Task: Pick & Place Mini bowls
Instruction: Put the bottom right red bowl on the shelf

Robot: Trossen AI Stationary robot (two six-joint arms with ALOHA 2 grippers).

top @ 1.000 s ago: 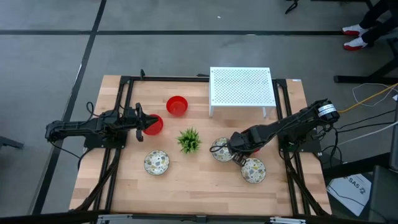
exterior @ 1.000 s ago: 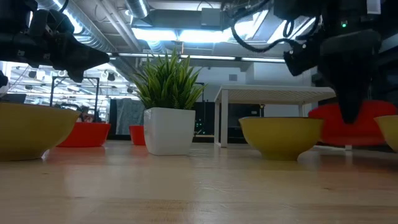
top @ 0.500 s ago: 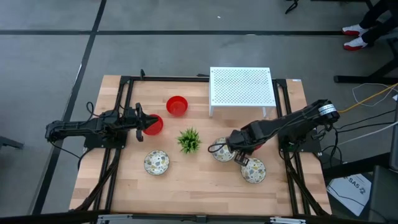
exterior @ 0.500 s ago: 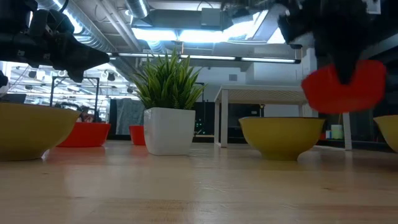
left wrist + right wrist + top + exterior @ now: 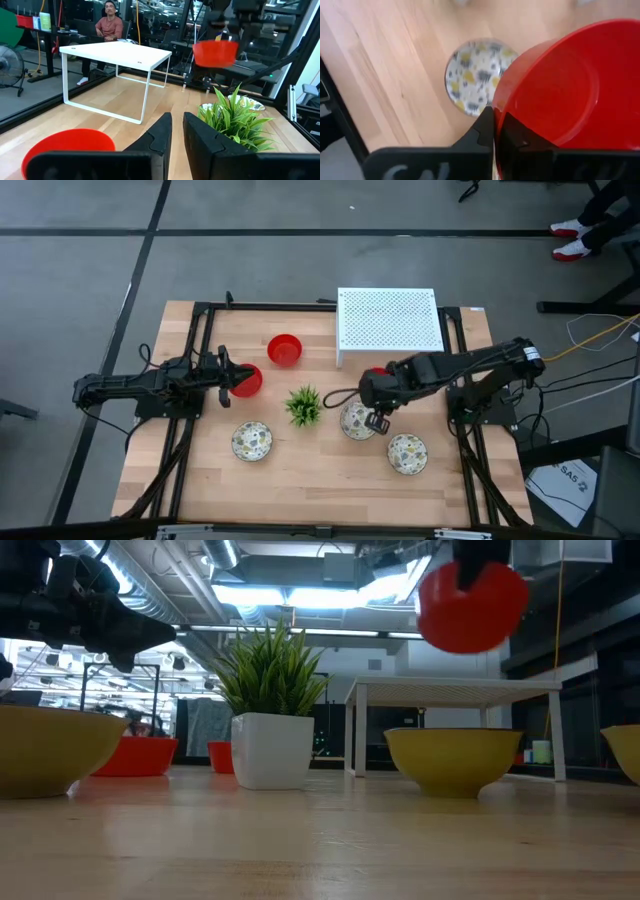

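Wooden table (image 5: 300, 470) from above: the right gripper (image 5: 374, 402) is pinching a shiny round red bowl (image 5: 376, 372) by its rim, up in the air beside the white rack (image 5: 388, 320). From table height, that bowl (image 5: 471, 606) is hanging high over a speckled cream bowl (image 5: 452, 758). Past the left wrist, the left gripper (image 5: 177, 131) is sitting nearly closed on nothing, near another red bowl (image 5: 70, 145).

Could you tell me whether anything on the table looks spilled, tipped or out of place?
Nothing stands out. The bowls on the table sit upright, as does the plant. The right claw holds one red bowl in the air, by its rim.
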